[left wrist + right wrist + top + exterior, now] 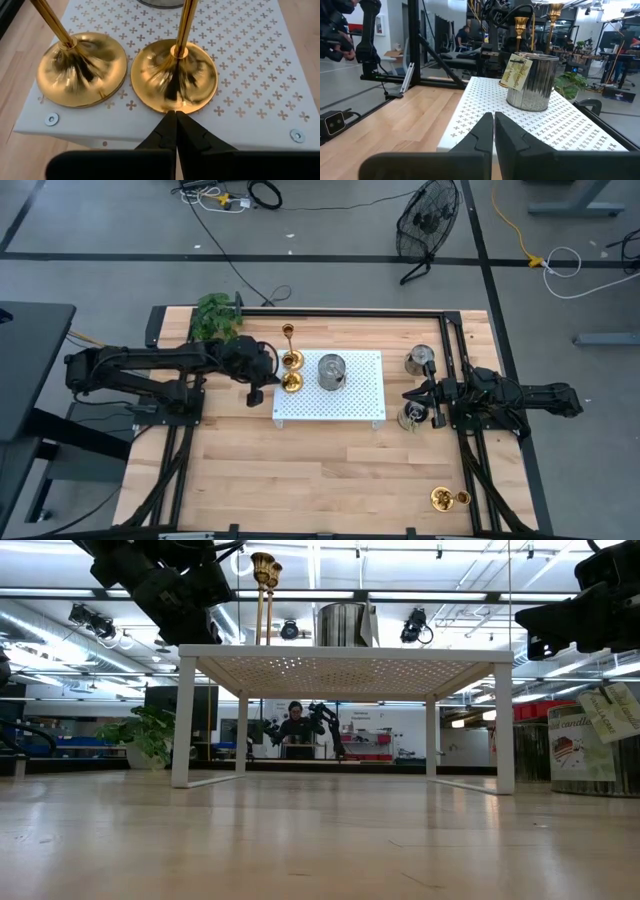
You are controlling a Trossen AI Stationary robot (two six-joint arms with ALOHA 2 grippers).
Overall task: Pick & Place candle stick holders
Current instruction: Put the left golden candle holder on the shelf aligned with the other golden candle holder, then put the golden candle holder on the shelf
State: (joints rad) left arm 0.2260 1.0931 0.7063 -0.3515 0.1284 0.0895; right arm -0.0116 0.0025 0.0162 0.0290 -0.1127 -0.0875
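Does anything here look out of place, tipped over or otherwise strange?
One thing stands out: a gold-brass candle stick holder stands upright on its base near the wooden table's front right corner, far from the two upright tall gold-brass holders on the white perforated stand. Nothing looks spilled or damaged.

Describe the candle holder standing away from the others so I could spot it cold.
Start from the white perforated stand at the table's middle, where two tall gold holders stand at its left edge. The one you want, the stray holder, stands on the bare wood near the table's front right corner, short, squat and upright on its base.
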